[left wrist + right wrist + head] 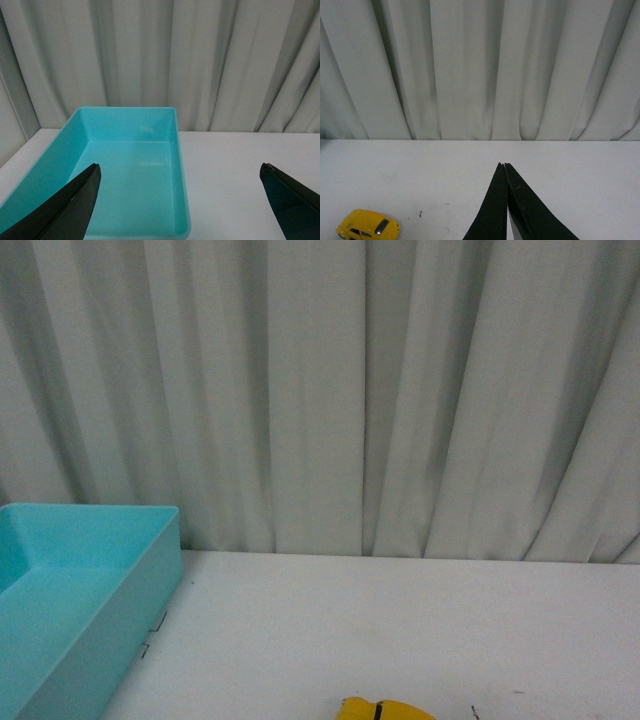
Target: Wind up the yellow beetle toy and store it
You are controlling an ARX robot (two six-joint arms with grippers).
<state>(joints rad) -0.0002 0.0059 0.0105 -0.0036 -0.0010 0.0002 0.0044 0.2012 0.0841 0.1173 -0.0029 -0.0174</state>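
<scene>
Over the white table [400, 620] by pale curtains [320, 390], left gripper [180, 167] gapes, right gripper [503, 164] sits closed.

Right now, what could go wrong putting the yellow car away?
The shut, empty right claw must open first, or it may bump the glossy yellow toy car, which could roll on the white table. The front camera shows only the car's top, so aiming may be hard. The turquoise plastic bin sits far left, so a loose grip might drop the car midway.
</scene>
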